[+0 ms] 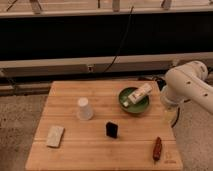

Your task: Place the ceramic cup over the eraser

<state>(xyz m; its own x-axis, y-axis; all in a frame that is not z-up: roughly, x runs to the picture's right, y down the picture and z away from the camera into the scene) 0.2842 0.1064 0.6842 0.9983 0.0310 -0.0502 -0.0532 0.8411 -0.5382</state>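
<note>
The white ceramic cup point(84, 109) stands upside down, narrow end up, on the left-middle of the wooden table point(95, 155). The black eraser point(112, 130) stands on the table to the cup's front right, a short gap away from it. My white arm point(189, 85) hangs at the table's right edge. My gripper point(169, 113) points down beside that edge, just right of the green bowl, far from both cup and eraser and touching neither.
A green bowl point(134, 102) with a white tube-like object point(139, 93) in it sits at the back right. A pale grey-beige flat block point(55, 136) lies front left. A reddish-brown stick point(157, 148) lies front right. A dark wall and rails run behind the table.
</note>
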